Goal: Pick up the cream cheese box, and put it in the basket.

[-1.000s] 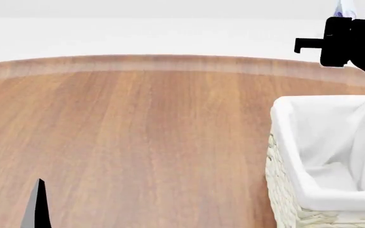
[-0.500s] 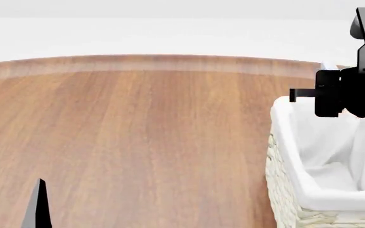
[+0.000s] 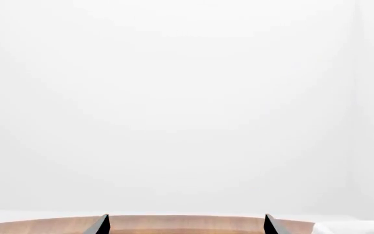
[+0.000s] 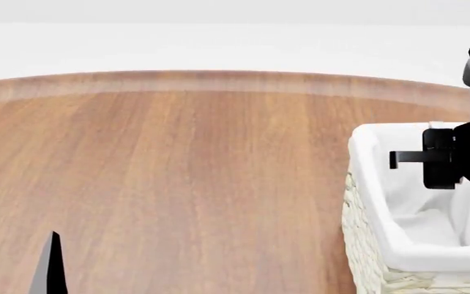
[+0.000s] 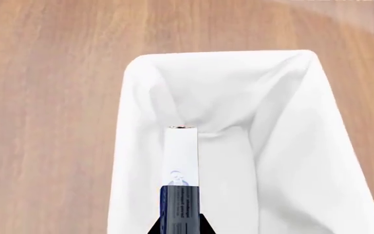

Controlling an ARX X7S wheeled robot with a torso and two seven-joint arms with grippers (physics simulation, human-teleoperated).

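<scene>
The cream cheese box (image 5: pixel 181 170) is seen edge-on in the right wrist view, a thin white slab with a dark blue printed end. My right gripper (image 5: pixel 180 228) is shut on it. Box and gripper hang over the open inside of the basket (image 5: pixel 135 97), above its white cloth liner. In the head view my right gripper (image 4: pixel 454 162) is a black block over the far part of the basket (image 4: pixel 366 245), and it hides the box there. My left gripper (image 3: pixel 185 225) is open with nothing in it, and one fingertip (image 4: pixel 51 263) shows low at the left.
The basket stands on a brown wooden table (image 4: pixel 186 171) whose rounded far edge (image 4: pixel 218 76) meets a plain white background. A corner of the white liner (image 3: pixel 362 226) shows at the side of the left wrist view.
My right gripper has come down with the box, from high beyond the basket's far rim to just over its inside. The left arm and the basket have not moved.
</scene>
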